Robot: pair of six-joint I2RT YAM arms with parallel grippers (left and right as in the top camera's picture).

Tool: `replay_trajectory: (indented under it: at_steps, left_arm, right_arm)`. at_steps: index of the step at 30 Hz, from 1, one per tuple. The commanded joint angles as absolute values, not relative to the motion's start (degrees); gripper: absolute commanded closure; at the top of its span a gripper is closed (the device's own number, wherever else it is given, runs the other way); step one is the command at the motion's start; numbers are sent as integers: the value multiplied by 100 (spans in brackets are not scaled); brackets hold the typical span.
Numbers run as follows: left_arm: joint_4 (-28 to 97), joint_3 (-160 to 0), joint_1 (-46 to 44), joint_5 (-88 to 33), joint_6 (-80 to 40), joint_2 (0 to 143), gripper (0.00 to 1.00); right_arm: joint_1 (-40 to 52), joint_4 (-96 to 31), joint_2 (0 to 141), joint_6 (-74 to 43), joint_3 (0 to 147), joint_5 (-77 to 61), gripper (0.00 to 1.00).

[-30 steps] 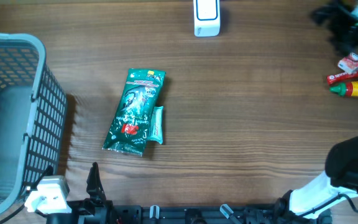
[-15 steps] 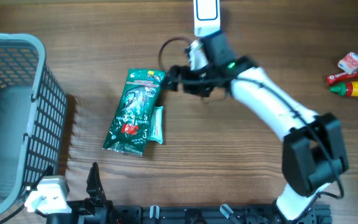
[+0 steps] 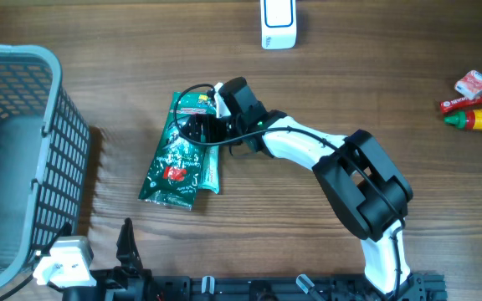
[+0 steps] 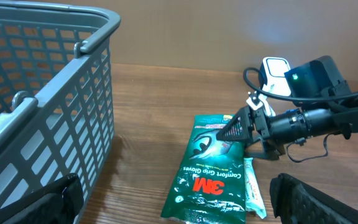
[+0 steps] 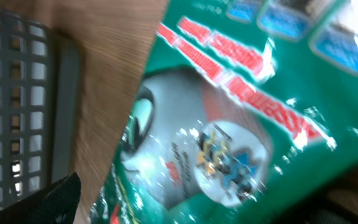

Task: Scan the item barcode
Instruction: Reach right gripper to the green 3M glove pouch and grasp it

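The item, a green 3M gloves packet [image 3: 182, 155], lies flat on the wooden table, also in the left wrist view [image 4: 213, 171]. No barcode shows on its upper face. My right gripper [image 3: 196, 127] hangs open just over the packet's far end, seen from the left wrist as a dark pointed tip [image 4: 236, 128]. In the right wrist view the blurred packet [image 5: 241, 124] fills the frame between the spread fingers [image 5: 61, 199]. The white scanner [image 3: 278, 23] stands at the table's far edge. My left gripper [image 4: 185, 211] is open and empty near the front edge, short of the packet.
A grey plastic basket [image 3: 53, 117] occupies the left side [image 4: 92, 43]. A red box [image 3: 473, 84] and a yellow and red bottle [image 3: 479, 119] lie at the far right. The right arm [image 3: 358, 176] stretches across the table's middle.
The right arm has swung in from the right edge, passed by the scanner, and now has its open gripper over the packet's far end. Packet and left arm have not moved.
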State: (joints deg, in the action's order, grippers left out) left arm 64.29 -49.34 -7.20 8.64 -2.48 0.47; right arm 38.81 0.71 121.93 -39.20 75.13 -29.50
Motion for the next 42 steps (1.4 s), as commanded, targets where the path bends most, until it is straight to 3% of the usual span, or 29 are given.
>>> replay_trajectory:
  at_steps: [1, 9, 12, 13, 15, 16, 23, 30, 36, 42]
  left_arm:
    - [6416, -4939, -690, 838, -263, 27, 0]
    - [6416, -4939, -690, 838, -263, 27, 0]
    - [6416, -4939, -690, 838, -263, 27, 0]
    - [6416, -4939, -690, 838, -263, 27, 0]
    - [6416, -4939, -690, 838, -263, 27, 0]
    - [6416, -4939, -690, 838, -263, 27, 0]
    - [6416, -4939, -690, 838, -263, 27, 0]
    - [6416, -4939, -690, 838, -263, 27, 0]
    - [6416, -4939, -690, 838, -263, 27, 0]
    - [6416, -4939, -690, 838, -263, 27, 0]
  right_arm:
    - [3907, 427, 12339, -4010, 7498, -2954, 4]
    - [4058, 860, 12866, -4213, 7498, -3035, 9]
    - [4064, 1424, 13220, -4534, 7498, -3524, 22]
    - [4064, 1527, 13266, -4534, 7498, -3612, 34]
    - [4066, 1446, 13266, -4512, 7498, -3612, 71]
    - [4064, 1393, 13266, -4493, 7498, -3605, 95]
    - [3400, 528, 12436, -3529, 7498, -3820, 95]
    - [3024, -2040, 9898, -4226, 7498, -2764, 96]
    - [3024, -4797, 8322, -7518, 7498, -2392, 96]
    - [3015, -7026, 8162, -11161, 7498, -2408, 96]
